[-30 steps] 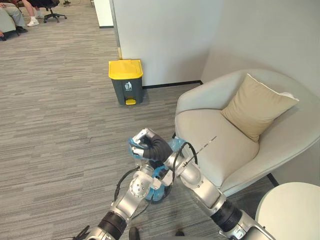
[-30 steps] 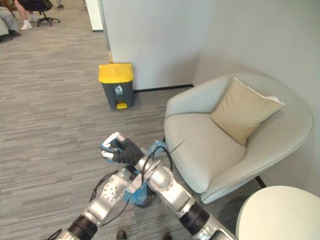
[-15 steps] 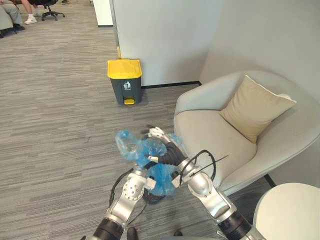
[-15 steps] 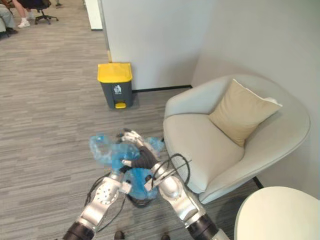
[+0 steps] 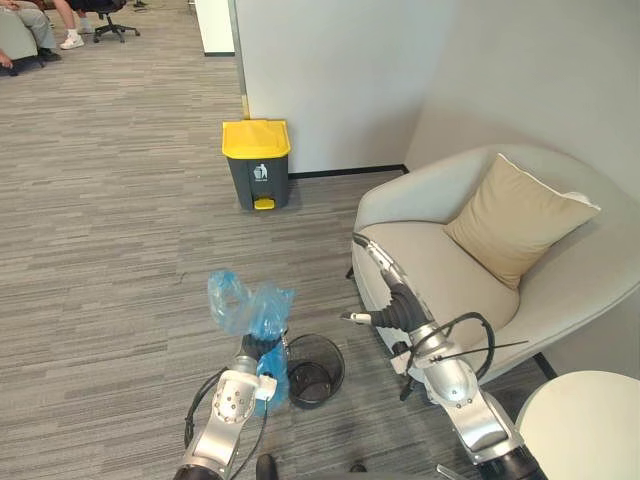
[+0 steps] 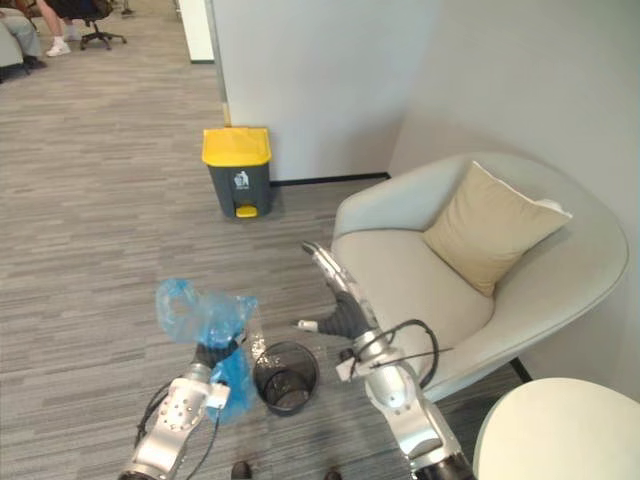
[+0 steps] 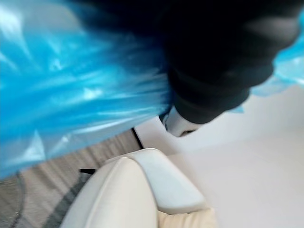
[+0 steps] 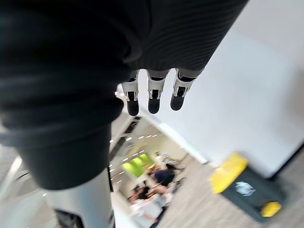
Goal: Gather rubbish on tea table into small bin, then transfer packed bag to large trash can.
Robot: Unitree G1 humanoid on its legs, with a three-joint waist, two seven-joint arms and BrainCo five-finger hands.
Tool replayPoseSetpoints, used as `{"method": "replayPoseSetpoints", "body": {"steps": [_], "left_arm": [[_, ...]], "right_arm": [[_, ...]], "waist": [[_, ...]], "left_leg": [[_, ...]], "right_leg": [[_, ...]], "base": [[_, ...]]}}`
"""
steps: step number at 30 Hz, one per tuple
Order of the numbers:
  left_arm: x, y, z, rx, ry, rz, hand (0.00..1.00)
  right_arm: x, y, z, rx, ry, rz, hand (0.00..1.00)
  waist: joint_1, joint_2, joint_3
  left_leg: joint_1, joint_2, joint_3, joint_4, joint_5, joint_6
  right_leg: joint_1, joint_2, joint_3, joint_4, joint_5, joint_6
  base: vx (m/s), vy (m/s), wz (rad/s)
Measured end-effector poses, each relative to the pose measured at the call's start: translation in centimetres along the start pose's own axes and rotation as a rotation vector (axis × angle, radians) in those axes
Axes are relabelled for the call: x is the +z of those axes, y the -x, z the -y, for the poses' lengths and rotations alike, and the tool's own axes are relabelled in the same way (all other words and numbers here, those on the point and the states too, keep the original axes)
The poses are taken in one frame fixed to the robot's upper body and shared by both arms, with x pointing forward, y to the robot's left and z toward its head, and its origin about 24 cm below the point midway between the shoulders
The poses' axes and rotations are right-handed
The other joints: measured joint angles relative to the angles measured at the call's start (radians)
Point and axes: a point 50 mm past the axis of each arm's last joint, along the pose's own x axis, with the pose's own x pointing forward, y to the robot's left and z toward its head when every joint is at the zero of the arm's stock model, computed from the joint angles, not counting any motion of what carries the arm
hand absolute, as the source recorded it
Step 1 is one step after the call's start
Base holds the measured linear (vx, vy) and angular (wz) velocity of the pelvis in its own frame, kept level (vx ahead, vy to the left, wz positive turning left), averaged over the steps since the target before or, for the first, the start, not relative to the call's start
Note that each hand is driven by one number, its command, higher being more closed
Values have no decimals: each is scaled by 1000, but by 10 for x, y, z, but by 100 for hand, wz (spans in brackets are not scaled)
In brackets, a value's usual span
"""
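My left hand [image 5: 252, 347] is shut on the neck of a blue plastic bag [image 5: 246, 303]. The bag's top bunches above the hand and its body hangs below, just left of the small black mesh bin [image 5: 316, 371] on the floor. In the left wrist view the blue bag [image 7: 71, 95] lies right against the hand's dark cover. To the right, my right hand [image 5: 388, 300] is open with straight fingers [image 8: 152, 97], held in front of the armchair and clear of the bag. The large grey trash can [image 5: 257, 163] with a yellow lid stands against the wall ahead.
A cream armchair [image 5: 440, 290] with a tan cushion [image 5: 515, 218] stands at the right, close to the bin. A round white table [image 5: 585, 425] is at the lower right. Grey carpet stretches to the trash can. Seated people and an office chair [image 5: 105, 15] are far off.
My right hand has let go of the bag, opened and swung right toward the armchair. The bag now hangs from my left hand beside the bin, which has come into sight.
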Motion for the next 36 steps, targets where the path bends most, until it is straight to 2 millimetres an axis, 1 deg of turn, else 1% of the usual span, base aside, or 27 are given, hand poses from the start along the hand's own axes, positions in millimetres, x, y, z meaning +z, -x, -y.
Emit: {"method": "replayPoseSetpoints", "body": {"steps": [1, 3, 4, 6, 7, 9, 11, 13, 14, 15, 16, 19, 21, 22, 25, 26, 28, 29, 31, 32, 33, 34, 35, 36], "left_arm": [[-4, 1, -1, 6, 10, -21, 100], [-20, 8, -4, 29, 29, -90, 100], [-26, 10, -5, 38, 41, -118, 100], [-45, 20, -9, 66, 84, -213, 100], [-52, 23, -9, 73, 103, -249, 100], [-70, 32, -9, 103, 155, -350, 100], [-80, 38, -8, 109, 174, -402, 100], [-94, 48, -6, 124, 213, -480, 100], [-95, 50, -5, 123, 216, -489, 100], [-100, 54, -3, 126, 231, -522, 100], [-103, 56, -1, 128, 241, -537, 100], [-115, 69, 5, 119, 257, -622, 100], [-120, 73, 8, 116, 266, -656, 100], [-122, 76, 10, 111, 268, -672, 100], [-121, 74, 13, 110, 279, -675, 100], [-120, 70, 14, 111, 285, -670, 100], [-116, 65, 17, 111, 298, -657, 100], [-113, 59, 18, 111, 304, -642, 100], [-106, 48, 19, 104, 306, -608, 100], [-99, 38, 18, 102, 310, -575, 100], [-92, 31, 19, 107, 327, -539, 100], [-85, 24, 19, 116, 345, -506, 100], [-79, 19, 18, 123, 352, -476, 100], [-78, 19, 17, 125, 354, -467, 100]], "right_arm": [[-10, 2, -1, -15, -24, -52, 0], [-43, 14, -7, -52, -85, -235, 0], [-55, 20, -9, -65, -113, -306, 0], [-85, 40, -15, -113, -190, -496, 0], [-95, 48, -17, -123, -209, -558, 0], [-118, 73, -24, -157, -272, -732, 0], [-130, 89, -29, -173, -312, -834, 0], [-144, 115, -35, -218, -384, -979, 0], [-146, 119, -36, -224, -395, -997, 0], [-150, 128, -40, -235, -424, -1050, 0], [-151, 132, -41, -237, -434, -1071, 0], [-156, 147, -47, -248, -465, -1154, 0], [-157, 152, -49, -250, -473, -1185, 0], [-158, 154, -50, -249, -474, -1194, 0], [-159, 144, -50, -255, -493, -1185, 0], [-158, 138, -50, -256, -498, -1172, 0], [-156, 129, -52, -250, -505, -1149, 0], [-154, 123, -53, -253, -514, -1131, 0], [-149, 110, -53, -259, -522, -1079, 0], [-146, 108, -53, -272, -527, -1062, 0], [-144, 103, -51, -281, -528, -1043, 0], [-142, 96, -51, -286, -534, -1016, 0], [-139, 94, -53, -287, -542, -1004, 0], [-138, 96, -57, -267, -540, -1008, 0]], "waist": [[-1, 1, 0], [-1, 1, 1], [-1, 2, 2], [-1, 9, 8], [-1, 12, 11], [0, 20, 16], [0, 24, 23], [0, 27, 44], [0, 28, 46], [0, 29, 49], [0, 29, 52], [1, 33, 58], [1, 34, 61], [4, 36, 75], [9, 42, 124], [14, 42, 142], [17, 38, 152], [24, 33, 163], [23, 26, 176], [21, 20, 180], [25, 23, 183], [30, 26, 189], [26, 23, 194], [27, 21, 195]], "left_leg": [[0, 0, 0, 0, 0, 0], [0, 0, 0, 0, -6, -1], [0, -1, -1, 0, -7, -1], [1, -3, -1, 0, -13, -2], [1, -4, -1, 0, -15, -2], [5, -8, -1, 0, -18, 0], [13, -11, -4, 0, -18, 4], [44, -18, -7, 0, -27, 6], [44, -18, -7, 0, -28, 7], [48, -21, -6, 0, -30, 8], [51, -22, -6, 0, -31, 8], [61, -28, -3, 0, -38, 12], [65, -32, 4, 0, -38, 13], [76, -34, 15, 0, -40, 16], [89, -36, 41, 1, -41, 18], [85, -37, 49, 6, -39, 21], [59, -37, 67, 6, -34, 28], [49, -37, 79, 7, -31, 33], [16, -34, 85, 28, -30, 41], [-21, -33, 84, 79, -45, 57], [-58, -15, 87, 135, -68, 69], [-73, -4, 95, 161, -83, 84], [-84, -2, 79, 201, -98, 87], [-85, -2, 62, 237, -111, 89]], "right_leg": [[0, 0, 0, 0, 0, 0], [1, 0, 0, -1, -1, 1], [1, 0, -1, -2, -1, 1], [3, -2, -1, -2, -3, 3], [3, -3, -2, -2, -3, 4], [7, -7, -3, -1, -5, 5], [17, -8, -6, -3, -4, 5], [48, -13, -9, -1, -16, 8], [48, -13, -9, -1, -17, 8], [52, -16, -9, -1, -18, 10], [55, -17, -9, -1, -19, 11], [64, -23, -7, 2, -23, 15], [64, -27, -1, 3, -23, 15], [67, -29, 9, 8, -23, 16], [55, -32, 36, 31, -23, 17], [39, -33, 46, 44, -22, 18], [-5, -34, 59, 70, -20, 21], [-24, -35, 71, 88, -19, 22], [-69, -42, 74, 129, -20, 24], [-101, -54, 80, 169, -20, 28], [-129, -51, 87, 212, -18, 44], [-160, -54, 89, 306, -56, 37], [-207, -66, 79, 537, -140, 20], [-209, -70, 92, 730, -194, 35]], "base": [[0, 0, 0], [0, 0, 0], [0, 0, 0], [0, 0, 0], [33, 10, 1], [46, 13, 2], [57, 8, 4], [58, 12, 6], [54, 19, 3], [47, 15, 1], [48, 15, 0], [42, 16, -1], [40, 24, -10], [36, 36, -22], [-19, 41, -26], [-76, 60, -30], [-58, 42, -26], [-33, 25, -24], [-74, 23, -8], [-110, 28, 4], [-94, 19, 5], [-97, 5, 18], [-88, -45, 38], [-79, -59, 40]]}}
